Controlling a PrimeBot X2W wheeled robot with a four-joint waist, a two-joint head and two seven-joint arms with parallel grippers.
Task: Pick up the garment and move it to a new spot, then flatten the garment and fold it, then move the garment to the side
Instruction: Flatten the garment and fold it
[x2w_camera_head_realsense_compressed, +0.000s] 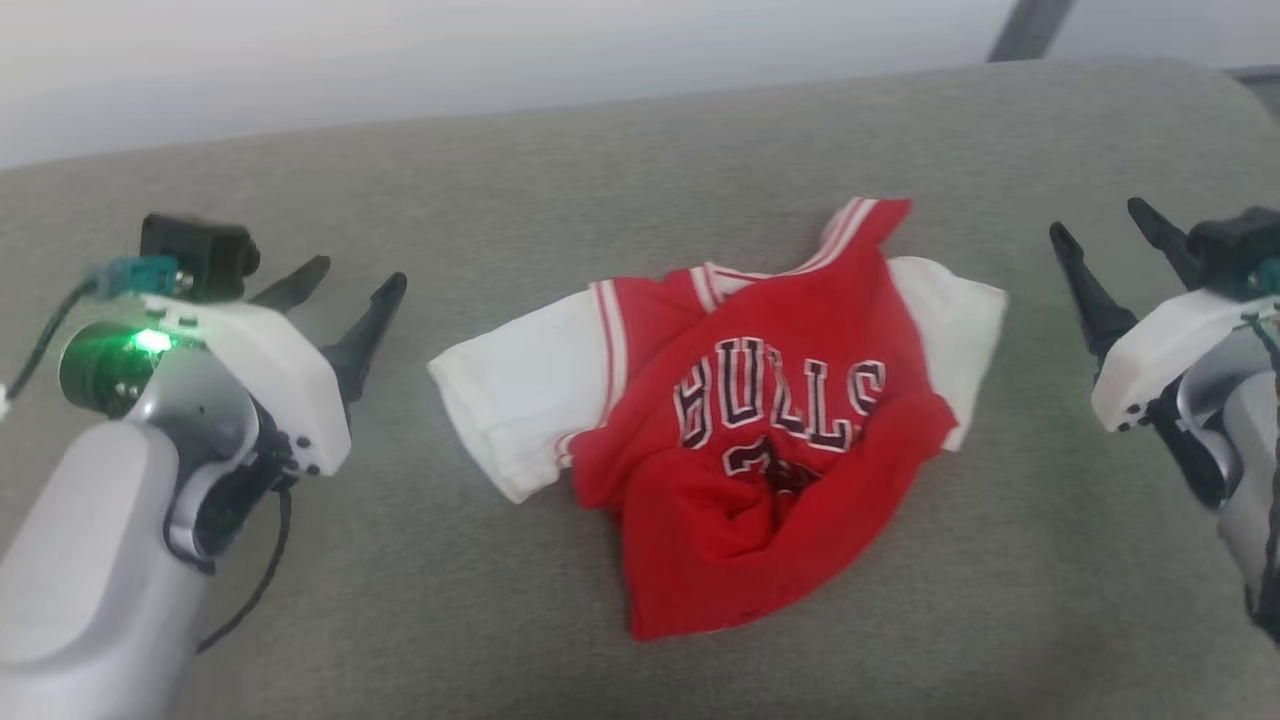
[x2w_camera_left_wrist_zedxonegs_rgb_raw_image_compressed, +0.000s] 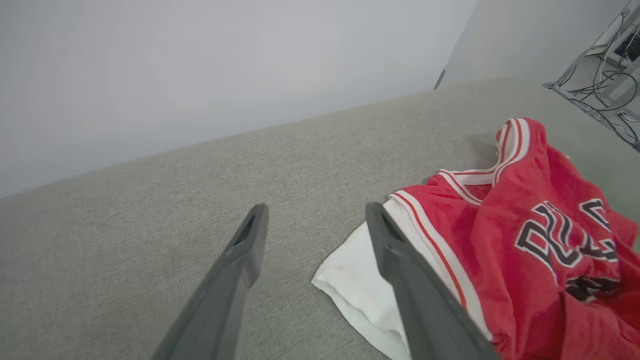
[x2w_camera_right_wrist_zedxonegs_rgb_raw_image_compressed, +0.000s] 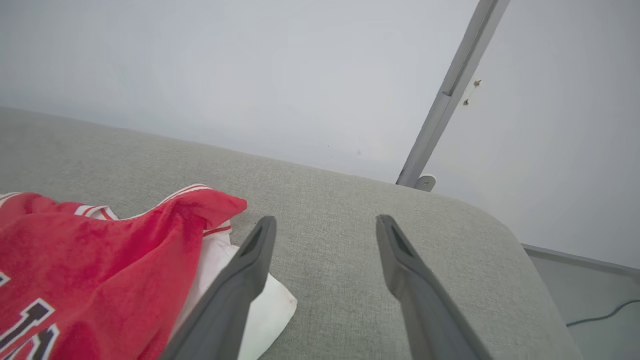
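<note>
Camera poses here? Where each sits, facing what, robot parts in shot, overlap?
Head view: on the head, facing forward-down at the garment on the grey cushion; left gripper and right gripper, both open, flank it.
Left wrist view: on the left wrist, facing along its fingers toward the garment's white sleeve.
Right wrist view: on the right wrist, along its fingers past the other sleeve toward a wall.
Shared: all three show garment and cushion.
</note>
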